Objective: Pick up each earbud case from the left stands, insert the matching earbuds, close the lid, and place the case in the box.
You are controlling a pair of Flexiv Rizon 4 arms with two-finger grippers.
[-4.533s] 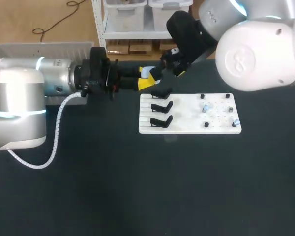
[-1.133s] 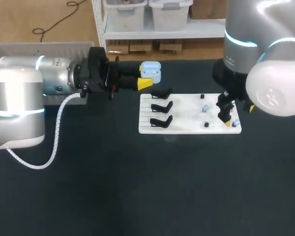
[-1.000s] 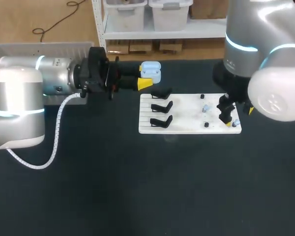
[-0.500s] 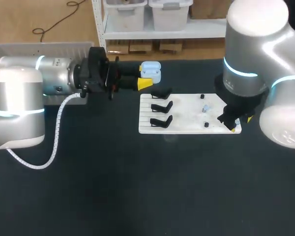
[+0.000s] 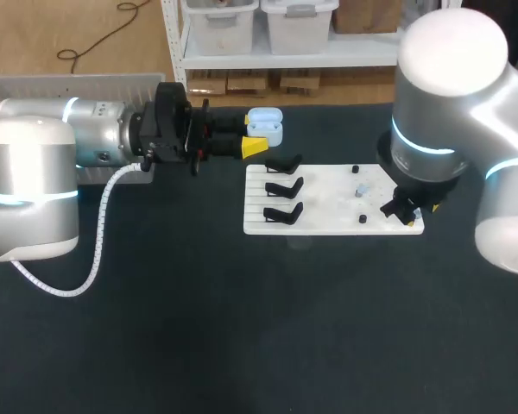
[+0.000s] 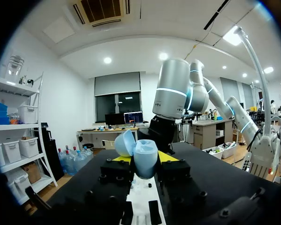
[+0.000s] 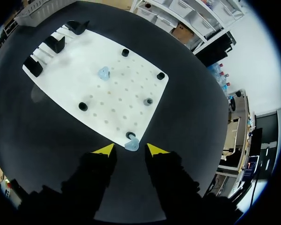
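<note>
Left gripper (image 6: 143, 158) clamps an open-lidded light blue earbud case (image 5: 265, 126); right gripper (image 7: 129, 151), spread open, hovers over a pale blue earbud (image 7: 131, 144) at a corner of the white pegboard (image 7: 107, 93).

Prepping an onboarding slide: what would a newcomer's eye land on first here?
First, the light blue earbud case, lid open, clamped in the left gripper and held in the air beyond the far left corner of the white board. Next, the right gripper over the board's near right corner, fingers open, with a small blue earbud just ahead of its tips. The three black stands at the board's left end are empty.
</note>
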